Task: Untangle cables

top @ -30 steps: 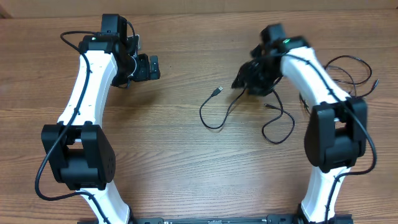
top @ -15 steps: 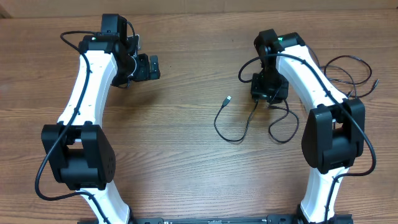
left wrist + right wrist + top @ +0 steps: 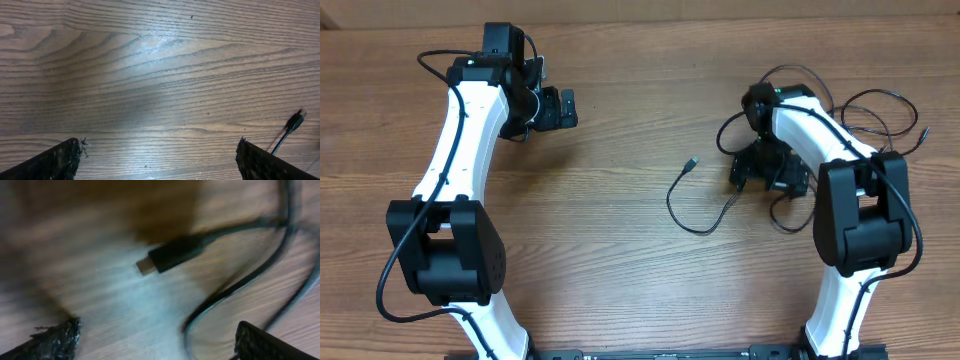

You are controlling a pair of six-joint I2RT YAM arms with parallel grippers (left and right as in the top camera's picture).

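Right gripper (image 3: 157, 330) gapes; cable plug (image 3: 170, 255) points left.

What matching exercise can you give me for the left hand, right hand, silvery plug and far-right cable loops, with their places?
1 left hand
2 right hand
3 silvery plug
4 cable loops

A lying free, centre of the table
B outside the right arm
C open over bare wood, left side
D open over a cable, right side

Pairs: 1-C, 2-D, 3-A, 4-B
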